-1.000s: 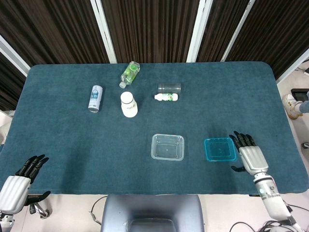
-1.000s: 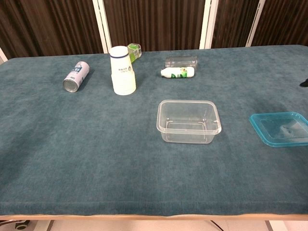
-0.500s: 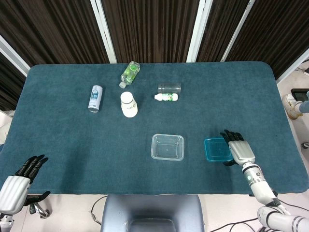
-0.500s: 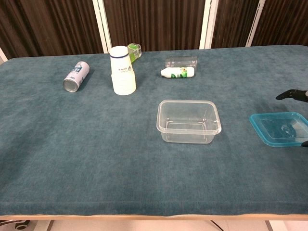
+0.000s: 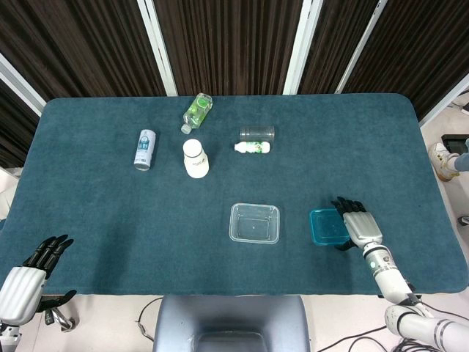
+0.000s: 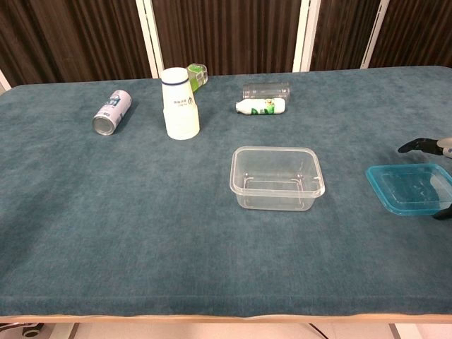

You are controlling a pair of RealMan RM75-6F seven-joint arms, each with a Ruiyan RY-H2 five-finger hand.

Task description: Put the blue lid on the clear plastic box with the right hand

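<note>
Head view: right hand (image 5: 360,226) open, holding nothing, over lid's (image 5: 327,226) right edge; box (image 5: 254,223) lies just left.

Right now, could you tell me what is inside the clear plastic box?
Nothing shows inside the clear plastic box; the teal cloth is visible through its floor. The blue lid lies apart, by the right hand.

Translucent blue lid (image 5: 327,226), clear colourless box (image 5: 255,223), dark teal table cloth (image 5: 110,213), black fingers (image 5: 343,205), white cup stack (image 5: 196,158)
</note>
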